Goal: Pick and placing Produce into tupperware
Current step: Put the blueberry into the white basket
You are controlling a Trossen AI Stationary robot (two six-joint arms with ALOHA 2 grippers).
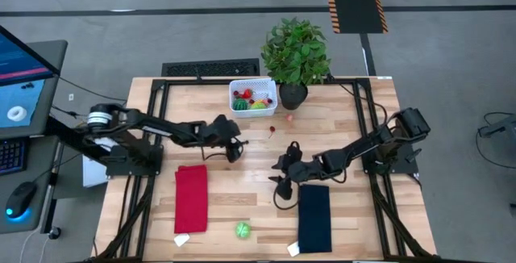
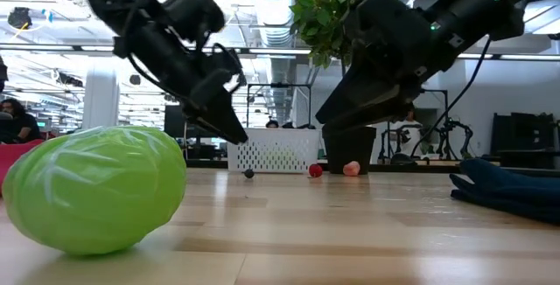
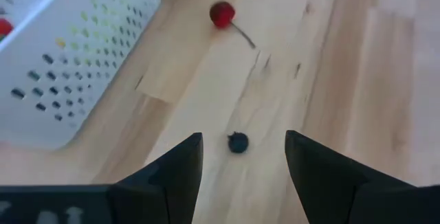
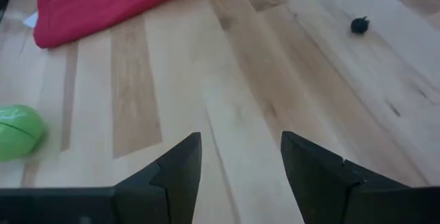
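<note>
The left end effector (image 3: 242, 176) hangs over the table (image 1: 347, 126) with its fingers spread, a small dark berry (image 3: 238, 142) lying on the wood between them. A red cherry (image 3: 221, 14) with a stem lies farther on, near the white basket (image 3: 65, 52), which already holds several toy fruits (image 1: 251, 99). The right end effector (image 4: 240, 165) hovers mid-table, fingers spread and empty. A green cabbage (image 1: 243, 230) sits near the front edge, between a red cloth (image 1: 191, 198) and a dark blue cloth (image 1: 314, 217).
</note>
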